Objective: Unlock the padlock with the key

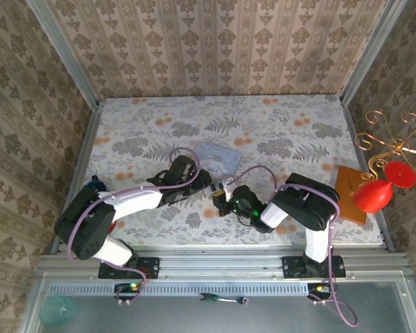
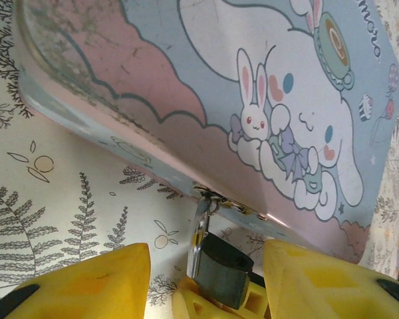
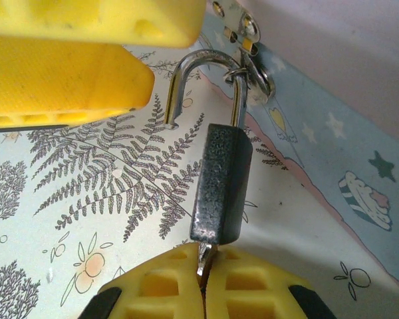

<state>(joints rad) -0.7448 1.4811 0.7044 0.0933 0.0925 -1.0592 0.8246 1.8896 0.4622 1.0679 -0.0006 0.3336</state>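
Observation:
The small black padlock [image 3: 221, 186] hangs by its metal shackle [image 3: 203, 63] from the hasp of the pastel cartoon tin [image 3: 332, 133]. The shackle's short leg stands free outside the body. My right gripper [image 3: 203, 269] is shut on the key [image 3: 205, 254], whose blade runs up into the padlock's underside. In the left wrist view the padlock [image 2: 226, 266] sits between the wide-apart yellow fingers [image 2: 86, 286] of my open left gripper [image 2: 205, 256], not touching them. From above, both grippers [image 1: 201, 182] [image 1: 229, 201] meet at the padlock [image 1: 218, 195] just in front of the tin [image 1: 218, 156].
A wooden block [image 1: 351, 195] with red shapes and a copper wire stand is at the right table edge. A green-handled tool [image 1: 222, 300] lies on the front ledge, a teal cup [image 1: 55, 310] at its left. Patterned walls enclose the table.

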